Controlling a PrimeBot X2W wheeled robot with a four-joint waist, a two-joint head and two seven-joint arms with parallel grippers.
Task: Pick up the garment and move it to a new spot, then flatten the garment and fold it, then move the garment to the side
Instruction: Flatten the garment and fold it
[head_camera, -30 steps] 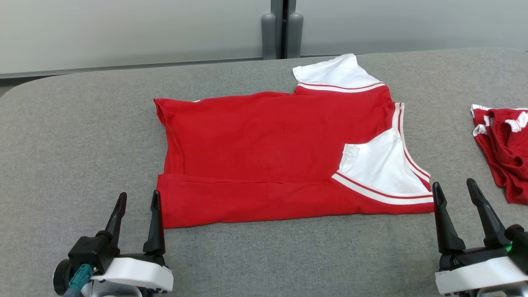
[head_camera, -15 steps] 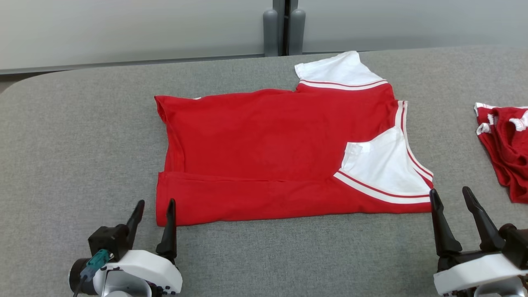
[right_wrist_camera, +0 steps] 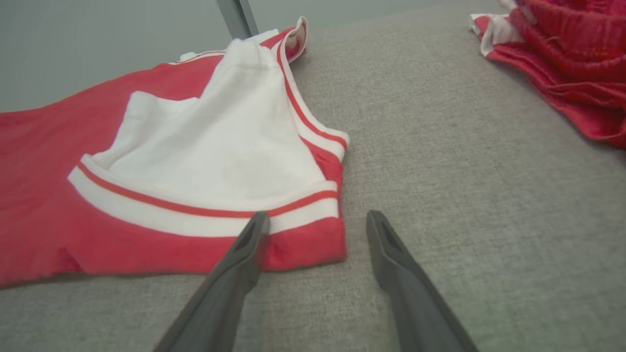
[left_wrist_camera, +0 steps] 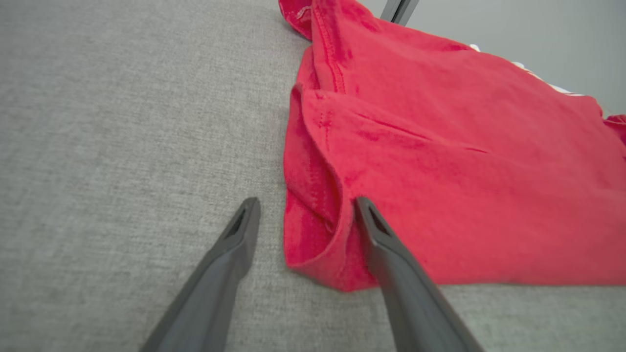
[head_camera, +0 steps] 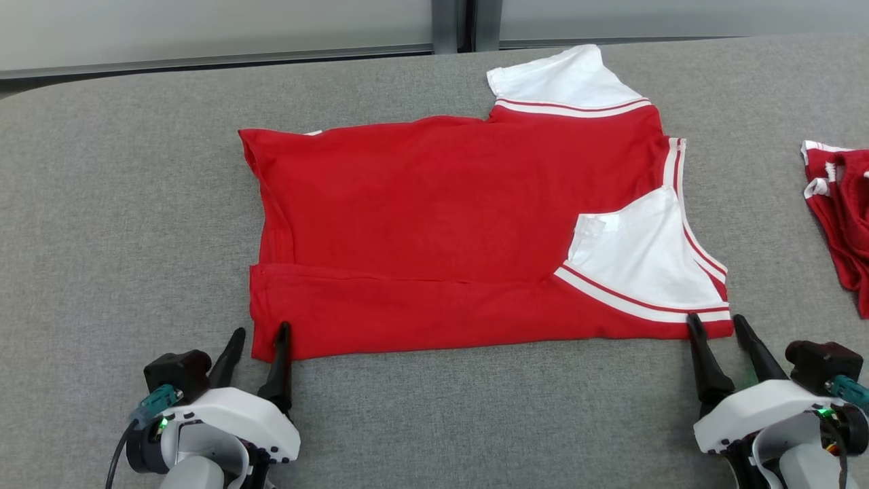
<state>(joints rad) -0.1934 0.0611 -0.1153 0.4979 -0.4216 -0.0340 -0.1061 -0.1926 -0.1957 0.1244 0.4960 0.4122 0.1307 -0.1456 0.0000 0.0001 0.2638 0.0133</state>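
The left claw [head_camera: 261,329] stands wide and grips nothing. It straddles the near left corner of the red short-sleeved shirt with white sleeves and striped trim [head_camera: 441,224]. In the left wrist view, one dark finger [left_wrist_camera: 391,254] lies across the rumpled corner of the red cloth and the other [left_wrist_camera: 230,254] lies over bare surface just left of it. Whether the fingers press on the cloth cannot be told.

The right claw [head_camera: 714,316] is also spread wide and empty, at the shirt's near right corner. In the right wrist view, its left finger [right_wrist_camera: 239,259] crosses the red hem just below the white and red striped band. Its right finger [right_wrist_camera: 396,259] lies over bare surface just past the shirt's edge.

The shirt lies flat in the middle of the grey fabric-covered table [head_camera: 102,204], its long side running left to right. A strip along its near edge is folded over the body. One white sleeve is folded onto the red cloth at the near right, and the other juts out on the far side.

Well apart from it, a crumpled red garment with white trim [head_camera: 842,210] lies at the table's right edge. A pale wall panel [head_camera: 204,27] runs behind the far edge.
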